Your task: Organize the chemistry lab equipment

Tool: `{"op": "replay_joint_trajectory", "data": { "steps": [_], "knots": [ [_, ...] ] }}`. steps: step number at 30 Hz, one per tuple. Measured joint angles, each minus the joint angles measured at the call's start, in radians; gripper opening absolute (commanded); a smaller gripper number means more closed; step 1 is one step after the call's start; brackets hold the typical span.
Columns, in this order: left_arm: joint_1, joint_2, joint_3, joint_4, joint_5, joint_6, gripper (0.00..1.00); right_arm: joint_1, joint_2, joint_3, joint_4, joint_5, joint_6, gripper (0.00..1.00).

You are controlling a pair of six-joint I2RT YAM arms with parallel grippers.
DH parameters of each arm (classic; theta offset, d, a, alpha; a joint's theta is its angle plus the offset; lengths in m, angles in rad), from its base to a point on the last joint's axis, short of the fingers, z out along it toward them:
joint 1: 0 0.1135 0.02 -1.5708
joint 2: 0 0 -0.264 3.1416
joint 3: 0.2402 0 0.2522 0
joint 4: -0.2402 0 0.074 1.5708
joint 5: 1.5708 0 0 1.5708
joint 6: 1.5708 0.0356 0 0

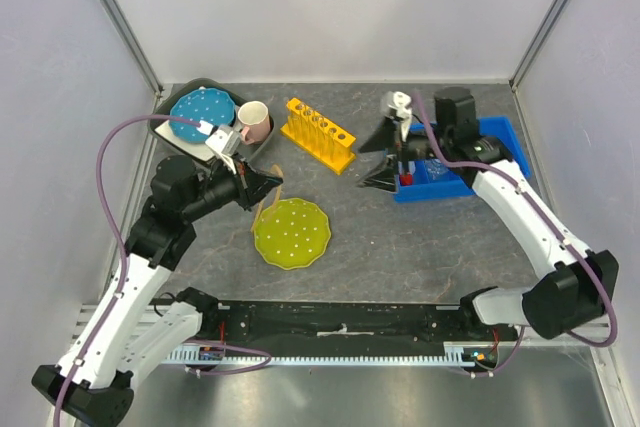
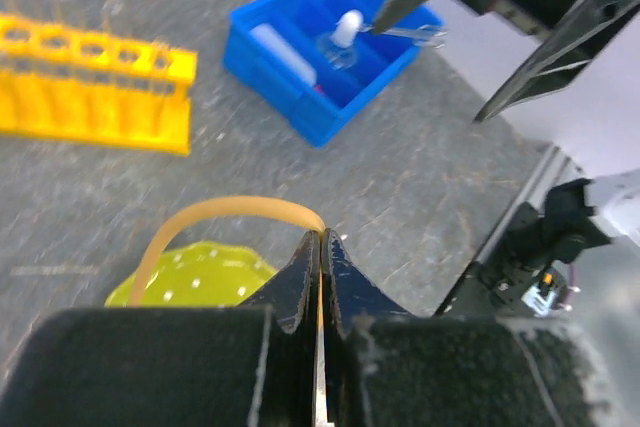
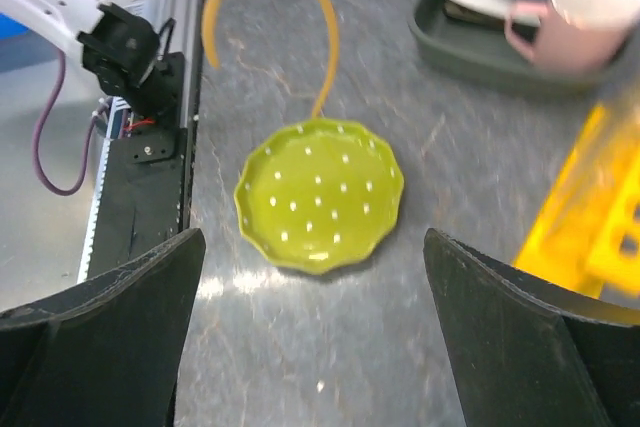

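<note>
My left gripper is shut partway along a tan flexible tube, which arches down to the rim of the yellow-green plate. The yellow test-tube rack stands at the back centre with thin clear tubes in it. A blue bin holds the white squeeze bottle, the white-capped flask and metal tongs. My right gripper hovers open by the bin's left end, holding nothing.
A grey tray at the back left carries a dotted blue plate and a pink mug. The yellow-green plate lies on the table between the arms. Grey walls enclose the table on three sides.
</note>
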Motion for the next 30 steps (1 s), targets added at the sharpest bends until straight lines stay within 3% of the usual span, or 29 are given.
{"op": "replay_joint_trajectory", "data": {
  "steps": [9, 16, 19, 24, 30],
  "knots": [
    [-0.014, 0.082, 0.264, 0.06, 0.211, 0.0, 0.02, 0.302, 0.15, 0.262, 0.068, 0.097, 0.098, 0.98],
    [-0.018, 0.122, 0.325, 0.151, 0.346, -0.064, 0.02, 0.308, 0.233, 0.296, 0.161, 0.155, 0.231, 0.98],
    [-0.018, 0.132, 0.325, 0.174, 0.374, -0.088, 0.02, 0.316, 0.245, 0.296, 0.198, 0.17, 0.286, 0.92],
    [-0.019, 0.136, 0.32, 0.213, 0.409, -0.121, 0.02, 0.339, 0.245, 0.295, 0.29, 0.171, 0.394, 0.9],
    [-0.019, 0.13, 0.29, 0.241, 0.428, -0.145, 0.02, 0.375, 0.274, 0.295, 0.374, 0.169, 0.477, 0.74]
  ]
}}
